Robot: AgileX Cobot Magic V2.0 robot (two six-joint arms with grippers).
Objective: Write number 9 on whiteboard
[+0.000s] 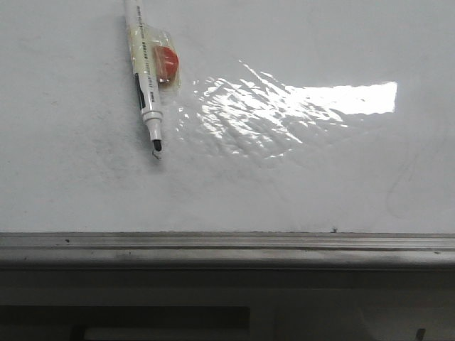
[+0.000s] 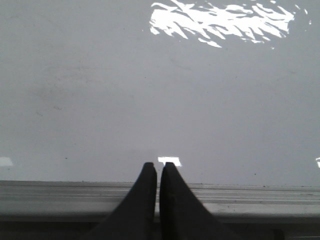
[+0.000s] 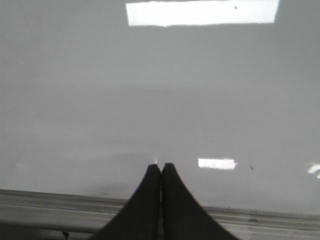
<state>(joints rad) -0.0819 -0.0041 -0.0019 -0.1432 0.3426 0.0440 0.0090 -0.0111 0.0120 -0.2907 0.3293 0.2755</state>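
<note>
The whiteboard [image 1: 298,192] is large, glossy and white, with a rippled glare patch [image 1: 249,110] and a grey metal rail [image 1: 227,249] along its near edge. A white marker [image 1: 144,71] lies loose on it at the upper left, uncapped, with its black tip [image 1: 156,145] pointing toward the rail. A red round piece [image 1: 167,62] is taped to its barrel. No written number 9 shows on the board. My left gripper [image 2: 159,165] is shut and empty over the rail. My right gripper [image 3: 160,166] is shut and empty over the rail. Neither gripper shows in the front view.
A tiny black tick [image 1: 334,229] sits just above the rail. A faint curved smudge line [image 1: 399,181] marks the board at the right. Below the rail lies a dark ledge [image 1: 213,284]. The rail also shows in the left wrist view [image 2: 260,197] and the right wrist view [image 3: 50,205].
</note>
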